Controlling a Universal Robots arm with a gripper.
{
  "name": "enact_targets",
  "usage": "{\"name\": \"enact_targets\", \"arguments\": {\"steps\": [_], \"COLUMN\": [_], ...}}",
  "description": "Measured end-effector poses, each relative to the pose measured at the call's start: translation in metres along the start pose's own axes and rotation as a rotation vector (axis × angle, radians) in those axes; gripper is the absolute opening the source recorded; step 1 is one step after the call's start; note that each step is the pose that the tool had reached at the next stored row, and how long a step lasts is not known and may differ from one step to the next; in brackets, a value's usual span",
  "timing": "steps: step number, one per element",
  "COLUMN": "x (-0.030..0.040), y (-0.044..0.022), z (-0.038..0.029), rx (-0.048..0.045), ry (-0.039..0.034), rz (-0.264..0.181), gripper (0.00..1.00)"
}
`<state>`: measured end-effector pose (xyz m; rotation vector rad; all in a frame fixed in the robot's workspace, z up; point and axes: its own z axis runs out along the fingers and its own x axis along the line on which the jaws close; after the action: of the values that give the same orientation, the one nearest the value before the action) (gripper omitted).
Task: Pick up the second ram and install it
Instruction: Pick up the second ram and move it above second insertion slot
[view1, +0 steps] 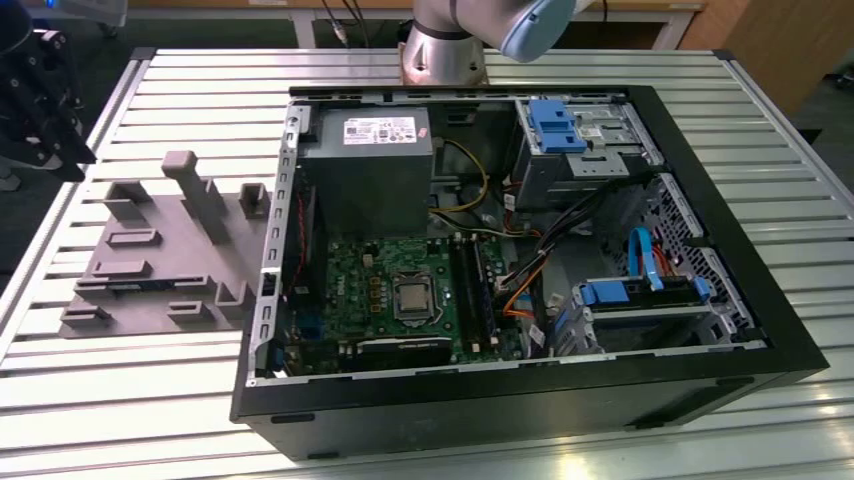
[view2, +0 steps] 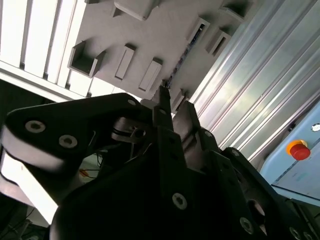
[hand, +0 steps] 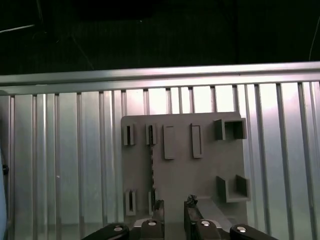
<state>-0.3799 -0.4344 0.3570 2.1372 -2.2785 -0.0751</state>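
Hovering over the grey tray, the claw has its two fingers a little apart with nothing between them, so nothing is gripped. The second ram stands on its long edge in the tray as a thin dark strip, caught by small slotted blocks near each end. Likely reason is that standing upright leaves its top edge free for a pinch from above. The same strip shows in the second wrist view, running away from the fingertips, with the claw near it but apart, not touching. The claw looks set just beside the strip's line, but exact alignment cannot be told. In the exterior view the tray sits on the slatted worktop at the exterior view's left, just beside the open computer case. The motherboard lies flat inside the case with its long black slots facing up, probably so a stick can press straight down. Pick-up is not done, and the ram is in the tray, not in the case.
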Motion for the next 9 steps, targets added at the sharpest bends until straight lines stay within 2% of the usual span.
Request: {"name": "enact_targets", "arguments": {"steps": [2, 3, 9], "x": [0.0017, 0.0024, 0.0074], "y": [-0.0003, -0.0004, -0.0012], "z": [0.0036, 0.0054, 0.0161], "rx": [-0.0012, -0.0028, -0.0086], "ry": [0.0003, 0.0004, 0.0013], "rz": [-0.009, -0.016, -0.042], "gripper": [0.29, 0.36, 0.36]}}
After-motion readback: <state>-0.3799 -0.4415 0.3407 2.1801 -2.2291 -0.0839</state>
